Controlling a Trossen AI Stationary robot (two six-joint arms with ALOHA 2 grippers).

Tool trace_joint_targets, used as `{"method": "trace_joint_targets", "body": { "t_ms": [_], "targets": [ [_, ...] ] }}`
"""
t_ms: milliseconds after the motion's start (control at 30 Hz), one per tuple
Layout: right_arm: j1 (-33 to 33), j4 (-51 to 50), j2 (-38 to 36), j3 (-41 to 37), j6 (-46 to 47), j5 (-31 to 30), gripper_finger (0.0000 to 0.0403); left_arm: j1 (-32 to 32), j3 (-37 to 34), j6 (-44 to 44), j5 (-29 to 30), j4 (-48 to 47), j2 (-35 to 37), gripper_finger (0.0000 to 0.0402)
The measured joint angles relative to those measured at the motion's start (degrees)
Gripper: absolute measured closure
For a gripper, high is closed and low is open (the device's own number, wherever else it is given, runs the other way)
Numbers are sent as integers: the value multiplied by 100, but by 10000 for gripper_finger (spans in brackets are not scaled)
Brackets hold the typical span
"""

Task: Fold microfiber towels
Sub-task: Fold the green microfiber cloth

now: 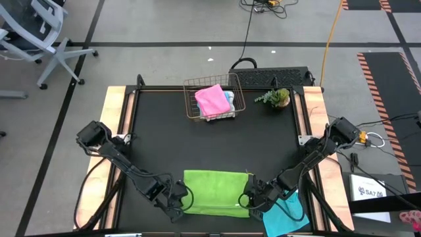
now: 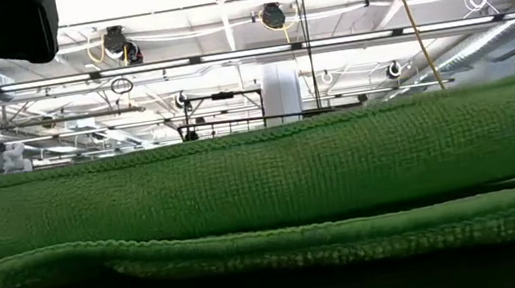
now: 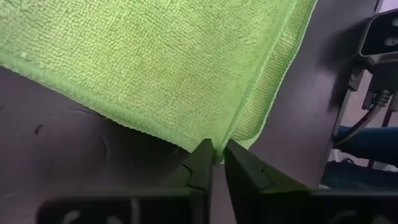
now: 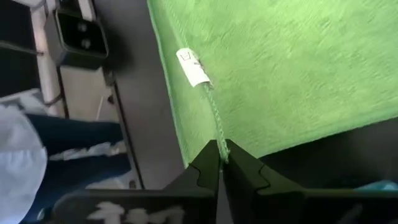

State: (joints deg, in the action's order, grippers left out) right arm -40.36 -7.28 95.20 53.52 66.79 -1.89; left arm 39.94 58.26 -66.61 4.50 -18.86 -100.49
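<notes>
A lime green towel [image 1: 214, 191] lies on the black table near its front edge, doubled over so that two layers show in the low view [image 2: 265, 193]. My left gripper [image 1: 183, 201] is at the towel's near left corner and my right gripper [image 1: 248, 197] at its near right corner, each shut on the cloth. A white tag [image 4: 193, 67] sits on the hem by the right gripper. A pink towel [image 1: 209, 100] and a blue one [image 1: 228, 102] lie in the wire basket [image 1: 191, 105]. My left gripper pinches the green towel's near left corner [image 3: 214, 144] between its fingertips, slanting down from the table's left. How many layers it holds I cannot tell; the towel lies on the table. My right gripper pinches the hemmed near right corner [image 4: 219, 138] between its fingertips, slanting down from the table's right. The towel's near edge is held slightly raised and taut between the grippers.
The copper wire basket stands at the table's far middle, with a small green plant [image 1: 276, 99] to its right. A cyan towel [image 1: 286, 217] lies at the near right corner, close under my right arm. A bare stretch of black table [image 1: 210, 145] lies between basket and green towel.
</notes>
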Motion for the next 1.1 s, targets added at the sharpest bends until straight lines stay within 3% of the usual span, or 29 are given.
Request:
{"method": "trace_joint_targets", "body": {
  "t_ms": [200, 500, 767, 967, 1100],
  "targets": [
    [0, -25, -2, 0, -69, 400, 360, 0, 0, -61, -288, 223, 0, 327],
    [0, -76, -4, 0, -292, 551, 327, 26, 0, -83, -406, 234, 0, 321],
    [35, -467, -22, -2, -40, 1709, 326, 16, 0, -182, -251, -411, 0, 321],
    [300, -448, -464, -7, 255, 1603, 374, -178, 0, -404, 153, -591, 94, 325],
    [367, -472, -978, -7, -21, 845, 397, -305, -2, -345, 197, -644, 358, 363]
  ]
}}
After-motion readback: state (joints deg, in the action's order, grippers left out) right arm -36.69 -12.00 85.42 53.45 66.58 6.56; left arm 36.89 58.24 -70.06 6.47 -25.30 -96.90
